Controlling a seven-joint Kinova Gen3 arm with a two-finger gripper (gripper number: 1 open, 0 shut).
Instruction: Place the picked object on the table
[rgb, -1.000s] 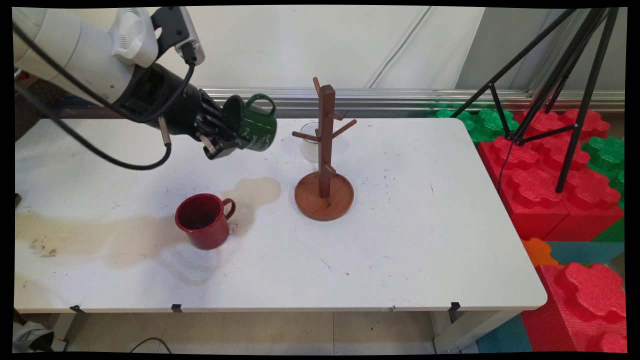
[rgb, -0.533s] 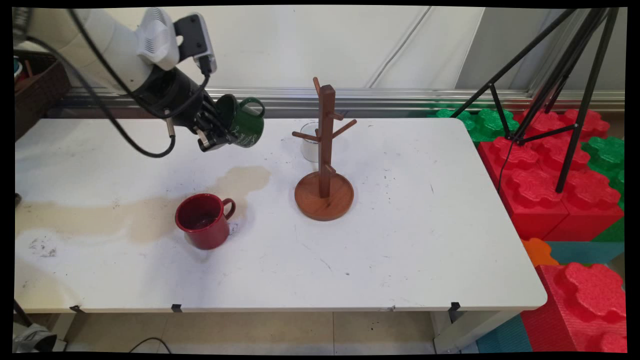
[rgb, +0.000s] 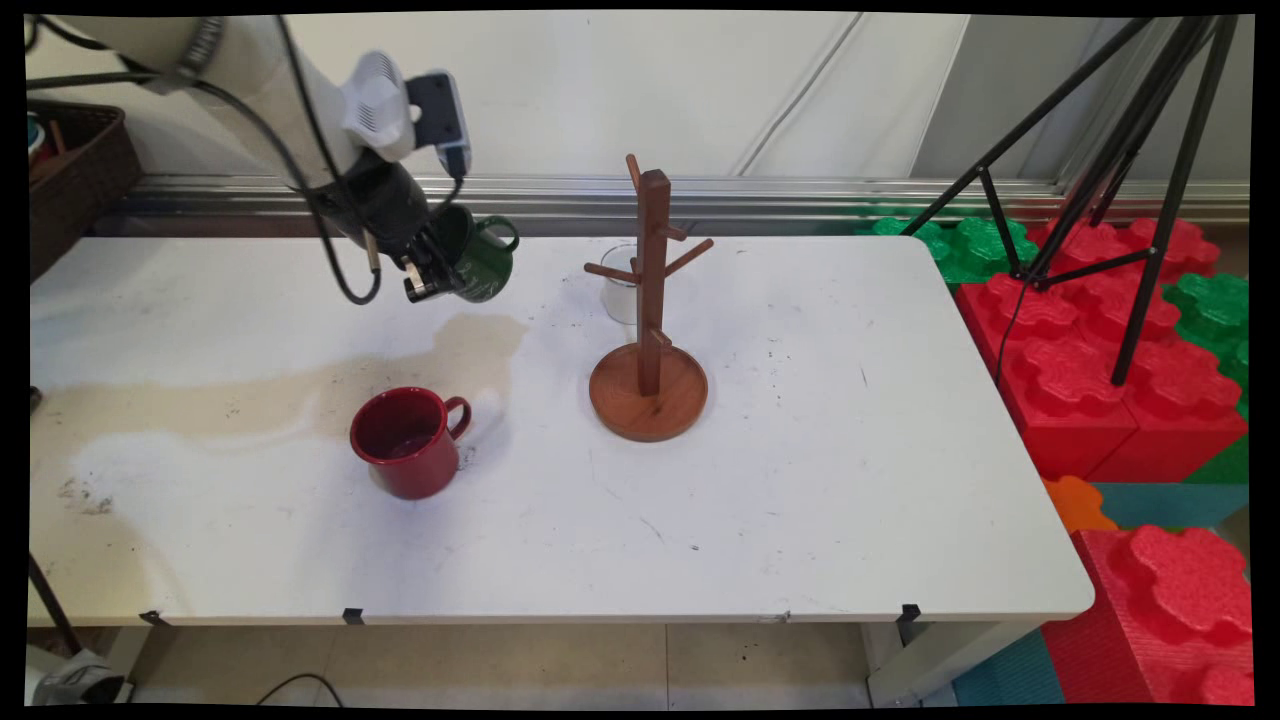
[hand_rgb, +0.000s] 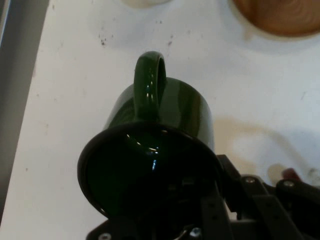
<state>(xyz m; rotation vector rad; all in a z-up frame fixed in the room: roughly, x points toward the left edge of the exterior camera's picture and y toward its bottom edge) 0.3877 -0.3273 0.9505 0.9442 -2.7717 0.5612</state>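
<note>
**Green mug held aloft near the table's far edge**

I see the white table (rgb: 800, 480) filling most of the main view, with a pale brown shadow (rgb: 250, 400) spreading across its left half. Stacked red and green foam blocks (rgb: 1100, 330) and a black tripod (rgb: 1120, 150) crowd the right of the frame.

At centre stands a wooden mug tree (rgb: 650, 310) on a round base, its pegs bare. A clear cup (rgb: 620, 285) sits just behind it. A red mug (rgb: 408, 440) stands upright at lower left of centre.

In the upper left, my gripper (rgb: 432, 268) is clamped on the rim of a green mug (rgb: 482, 262), one finger inside the mouth. The mug is tilted, handle to the right, above the table.

I judge this a carrying stage; any move rightward must clear the tree's pegs. Open table lies to the right of the tree and along the bottom of the frame.
</note>
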